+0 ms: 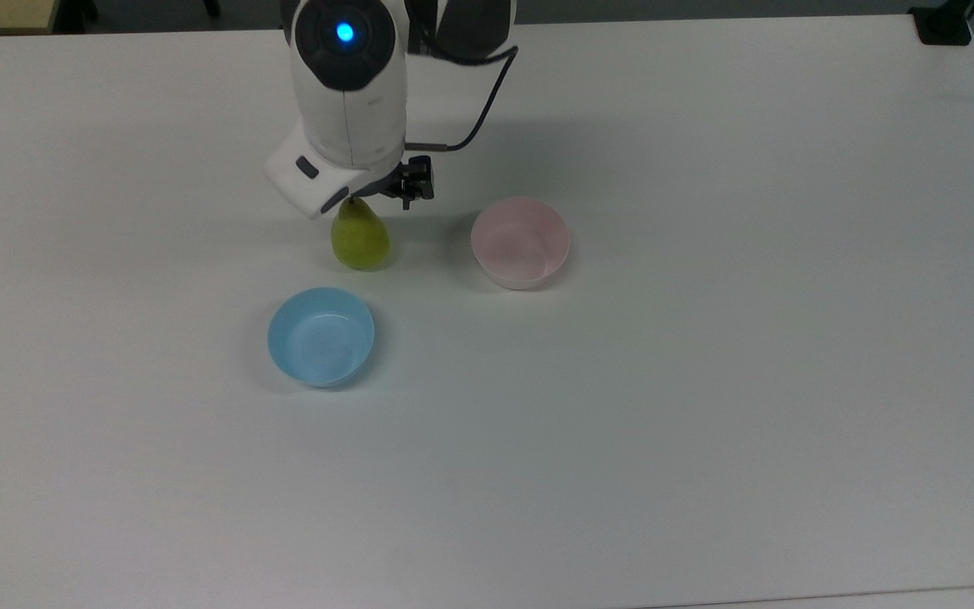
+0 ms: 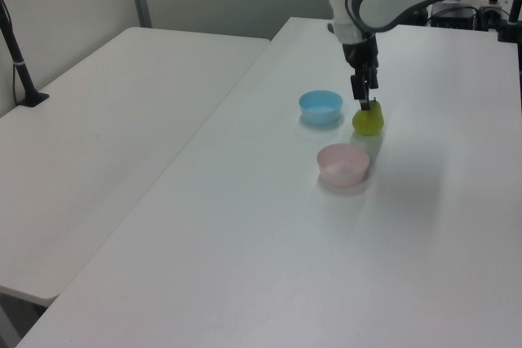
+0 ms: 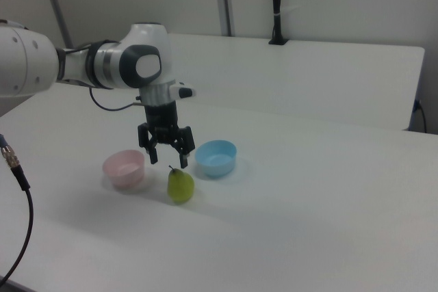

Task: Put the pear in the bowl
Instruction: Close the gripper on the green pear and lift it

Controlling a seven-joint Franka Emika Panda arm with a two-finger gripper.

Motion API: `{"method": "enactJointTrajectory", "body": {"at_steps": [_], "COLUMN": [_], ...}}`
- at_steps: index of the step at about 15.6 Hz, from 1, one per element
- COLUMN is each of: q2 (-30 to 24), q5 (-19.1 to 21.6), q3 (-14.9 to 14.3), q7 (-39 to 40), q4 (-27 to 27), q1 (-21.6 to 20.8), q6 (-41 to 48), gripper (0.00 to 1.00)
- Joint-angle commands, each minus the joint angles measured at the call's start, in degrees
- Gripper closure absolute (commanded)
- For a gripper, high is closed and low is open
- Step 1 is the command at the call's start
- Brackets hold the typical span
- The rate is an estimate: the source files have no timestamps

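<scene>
**Pear waits upright as the gripper lines up overhead**

Pear, small, yellow-green and speckled with a short dark stem, stands upright on the white table, stem pointing up, untouched. Right above it hangs the black two-finger gripper, fingers spread wide in the right view, one either side of the stem line with nothing between them. My read: it's spread like that so it can drop straight down around the fruit's narrow upper half. No contact yet, there's a gap between fingertips and pear in the right view.

Outward now: the small round pale pink plastic bowl sits near the pear, on the top view's right, mouth up and empty, ready to receive. The light blue plastic bowl sits close by too, lower in the top view, also empty and not the target. The task looks barely begun; grasping comes next, I'd judge.
</scene>
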State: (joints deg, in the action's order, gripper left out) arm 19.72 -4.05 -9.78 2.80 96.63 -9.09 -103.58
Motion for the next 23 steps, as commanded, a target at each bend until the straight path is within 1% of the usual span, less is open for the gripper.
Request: {"method": "enactJointTrajectory", "body": {"at_steps": [1, 4, 8, 9, 10, 11, 12, 13, 17, 19, 20, 21, 23], "q2": [2.2, 4.8, 6.3, 6.3, 6.2, 5.9, 5.4, 4.5, 0.8, -0.4, -0.5, -0.4, -0.3], "q5": [-1.7, -3.5, -3.7, -3.8, -3.8, -3.8, -3.7, -3.4, -2.0, 0.7, 2.5, 4.6, 5.9], "q3": [-1.3, -1.4, -1.4, -1.4, -1.4, -1.3, -1.4, -1.4, -1.9, -2.8, -3.7, -5.4, -5.6], "q7": [1.2, 1.1, 0.5, 1.1, 1.8, 3.6, 5.4, 6.5, 9.0, 8.8, 8.6, 8.2, 7.1], "q4": [0.5, 0.5, 0.7, 0.7, 0.7, 0.7, 0.7, 0.7, -0.4, -1.6, -2.6, -3.5, -3.6], "q1": [-1.4, -1.4, -2.8, -2.8, -2.9, -2.9, -2.9, -2.8, -2.7, -3.7, -5.4, -8.0, -10.7], "q6": [-3.0, -4.9, -6.7, -6.7, -6.6, -6.3, -5.8, -5.8, -2.2, -1.6, -1.5, -1.5, -1.7], "gripper": [0.0, 0.0, 0.01, 0.11, 0.36, 0.51, 0.61, 0.66, 0.66, 0.66, 0.66, 0.65, 0.64]}}
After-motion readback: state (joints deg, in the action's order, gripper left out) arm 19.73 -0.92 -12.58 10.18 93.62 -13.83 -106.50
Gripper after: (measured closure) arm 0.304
